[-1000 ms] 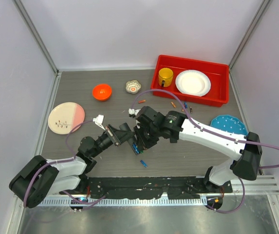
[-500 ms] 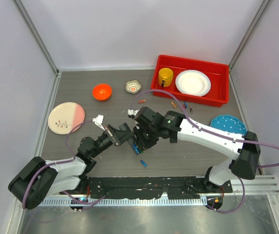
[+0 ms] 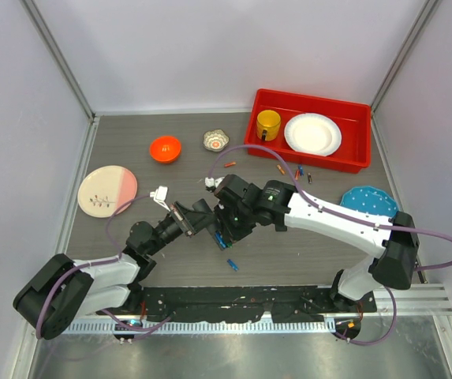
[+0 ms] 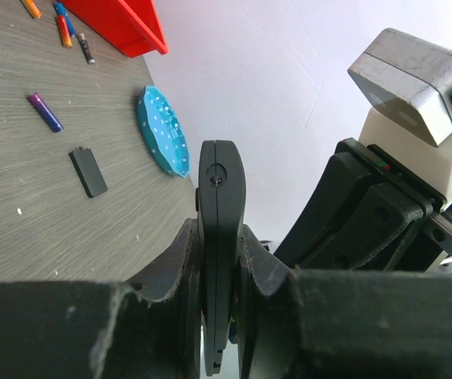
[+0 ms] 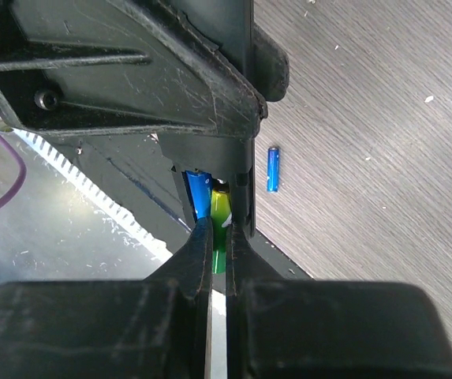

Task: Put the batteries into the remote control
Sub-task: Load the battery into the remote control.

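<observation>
Left gripper [image 4: 221, 246] clamps remote control [image 4: 222, 181]; right gripper [image 5: 219, 233] pinches green battery [image 5: 220, 207]: align beside blue battery [image 5: 197, 193], seat gently.

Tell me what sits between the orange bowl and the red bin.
A small crinkled foil cup stands on the table between the orange bowl and the red bin, touching neither. The top external view shows it.

I can't read a word anywhere. The slim black plastic remote control [image 4: 222, 229] shows no legible marking. The small blue cylindrical battery [image 5: 272, 169] lying loose on the grey worktop [image 5: 367, 118] is too small and blurred to show any lettering.
</observation>
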You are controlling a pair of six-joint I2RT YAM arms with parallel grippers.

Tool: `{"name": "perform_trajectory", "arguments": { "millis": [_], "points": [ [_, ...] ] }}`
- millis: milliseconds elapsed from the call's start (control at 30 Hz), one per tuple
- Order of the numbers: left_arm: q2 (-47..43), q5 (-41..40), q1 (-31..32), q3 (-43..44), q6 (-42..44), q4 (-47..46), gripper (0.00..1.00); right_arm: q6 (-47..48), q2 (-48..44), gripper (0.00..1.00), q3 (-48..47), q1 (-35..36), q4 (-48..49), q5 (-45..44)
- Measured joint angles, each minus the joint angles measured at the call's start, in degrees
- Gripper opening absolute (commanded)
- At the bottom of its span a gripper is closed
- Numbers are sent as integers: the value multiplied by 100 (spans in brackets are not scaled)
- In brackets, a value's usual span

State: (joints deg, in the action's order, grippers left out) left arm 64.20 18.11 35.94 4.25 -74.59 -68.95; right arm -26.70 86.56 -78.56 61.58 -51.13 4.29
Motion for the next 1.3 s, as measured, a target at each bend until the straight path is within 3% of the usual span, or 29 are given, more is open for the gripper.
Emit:
{"name": "perform_trajectory", "arguments": {
  "millis": [567, 800, 1067, 1300],
  "points": [
    [20, -127, -2, 0, -2, 26, 0, -11, 125, 1, -129, 35, 107, -332],
    [68, -190, -11, 0, 2, 96, 0, -17, 243, 19, -160, 35, 105, -382],
    [68, -186, -11, 0, 2, 105, 0, -22, 245, 29, -160, 35, 103, -474],
    [68, -186, -11, 0, -2, 103, 0, -22, 245, 32, -160, 35, 103, -546]
  ]
}}
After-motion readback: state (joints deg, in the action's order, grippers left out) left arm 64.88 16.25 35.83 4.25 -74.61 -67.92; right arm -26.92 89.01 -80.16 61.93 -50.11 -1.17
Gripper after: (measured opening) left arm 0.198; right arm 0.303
